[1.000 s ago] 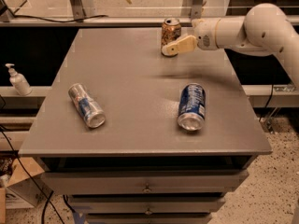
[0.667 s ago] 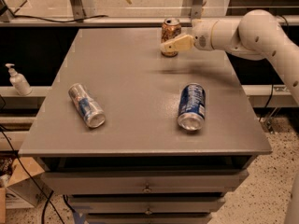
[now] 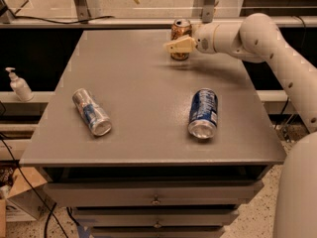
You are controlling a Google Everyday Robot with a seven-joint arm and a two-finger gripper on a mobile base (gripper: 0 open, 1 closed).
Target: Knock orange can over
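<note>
The orange can [image 3: 180,29] stands upright near the far edge of the grey table [image 3: 143,78], right of the middle. It has a mottled orange-gold body and a silver top. My gripper [image 3: 174,45] reaches in from the right on a white arm [image 3: 257,38]. Its pale fingers lie across the front of the can at mid height, covering part of the body. Whether they touch the can does not show.
A dark blue can [image 3: 203,112] lies on its side at the right front. A silver can with a blue label [image 3: 91,111] lies on its side at the left front. A white pump bottle [image 3: 20,85] stands on a shelf left of the table.
My gripper has moved left and back, from beside the can's lower right to across its front. The can still stands upright in the same spot.
</note>
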